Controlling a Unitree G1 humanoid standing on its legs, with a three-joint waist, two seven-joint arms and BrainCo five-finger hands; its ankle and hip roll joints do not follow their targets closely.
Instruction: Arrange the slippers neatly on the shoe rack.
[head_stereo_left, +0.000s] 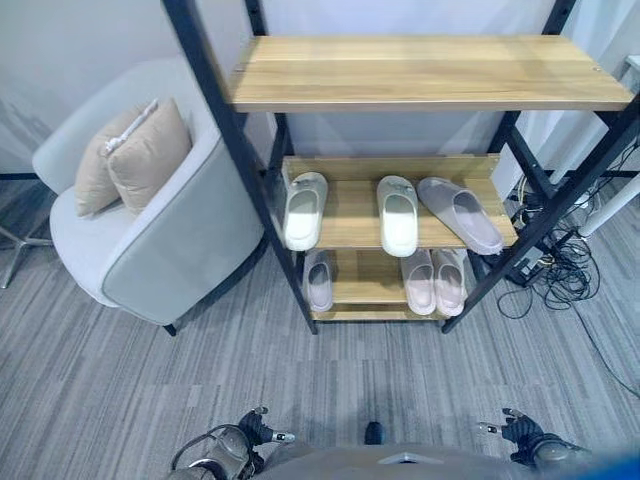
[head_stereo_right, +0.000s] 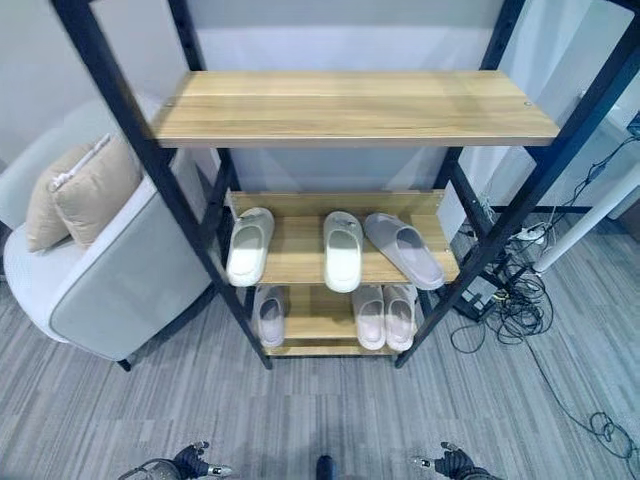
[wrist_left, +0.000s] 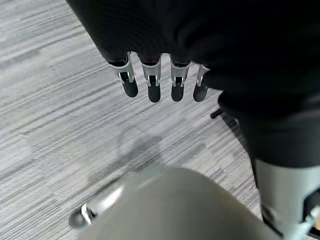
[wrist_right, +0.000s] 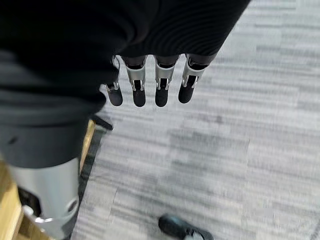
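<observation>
Honestly, the lower-shelf pink foam slippers (head_stereo_left: 434, 281) sit half hidden under the wooden black-framed rack's (head_stereo_left: 420, 72) middle shelf, where smooth white slippers (head_stereo_left: 398, 215) rest at frame centre. Left hand (wrist_left: 152, 82) and right hand (wrist_right: 147, 85) hang relaxed, empty, bottom edge.

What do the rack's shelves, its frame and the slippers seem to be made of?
Shelves: wood or wood-look board, pale with visible grain, matt. Frame: probably painted metal, thin black bars. Slippers: likely moulded foam or rubber, smooth, seamless, thick-soled.
</observation>
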